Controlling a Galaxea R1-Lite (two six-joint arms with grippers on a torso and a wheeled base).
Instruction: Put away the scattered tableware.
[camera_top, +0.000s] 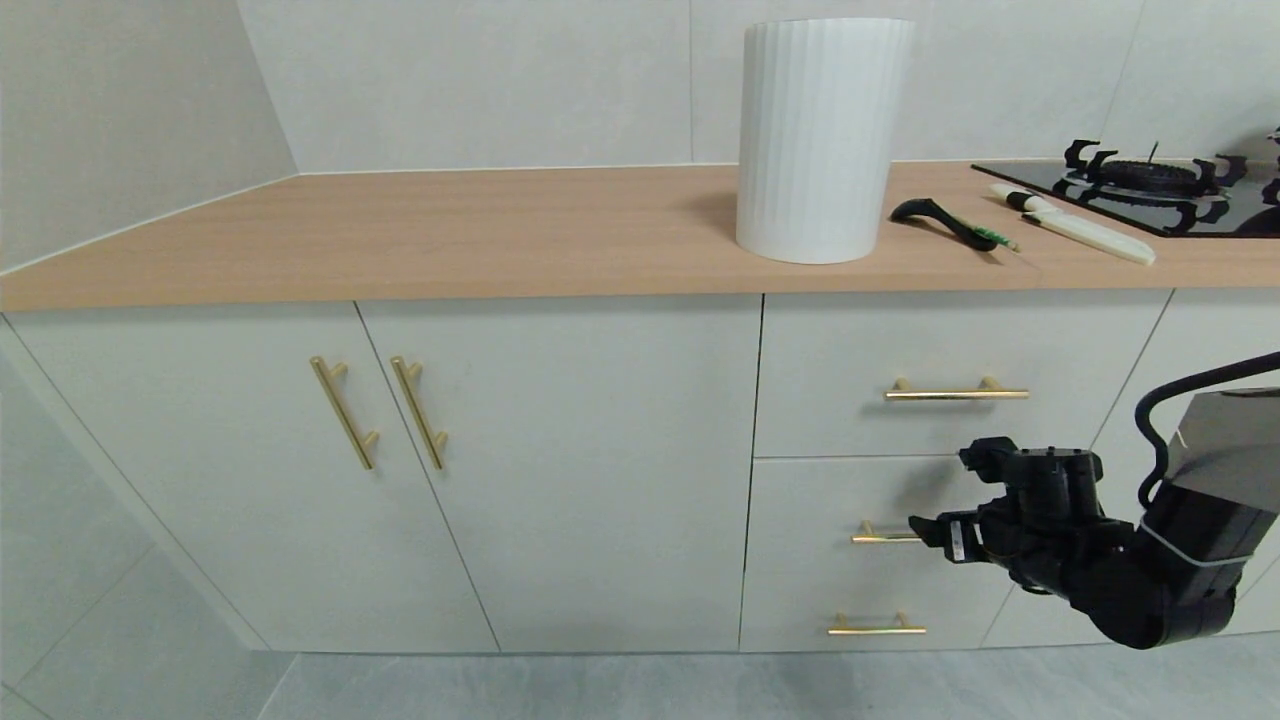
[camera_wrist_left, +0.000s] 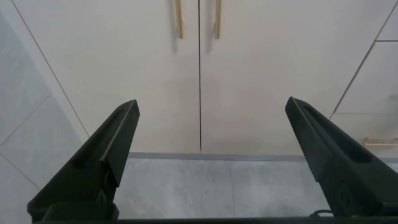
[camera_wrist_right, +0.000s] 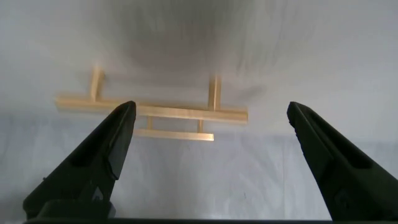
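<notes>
On the wooden counter (camera_top: 450, 230), to the right of a tall white ribbed holder (camera_top: 815, 140), lie a black-handled utensil with a green end (camera_top: 950, 222) and a white knife (camera_top: 1075, 225). My right gripper (camera_top: 942, 490) is well below them, in front of the drawer stack, close to the middle drawer's gold handle (camera_top: 885, 537). It stands open (camera_wrist_right: 211, 109), with a gold handle (camera_wrist_right: 152, 111) just ahead of its fingers and not touching them. My left gripper (camera_wrist_left: 211, 107) is open and empty, low down, facing the cabinet doors (camera_wrist_left: 199, 81).
A black gas hob (camera_top: 1150, 190) sits at the counter's right end, beside the knife. The drawer stack has a top handle (camera_top: 955, 393) and a bottom handle (camera_top: 876, 629). The double doors carry two gold handles (camera_top: 345, 410). Grey tiled floor (camera_wrist_left: 217, 186) lies below.
</notes>
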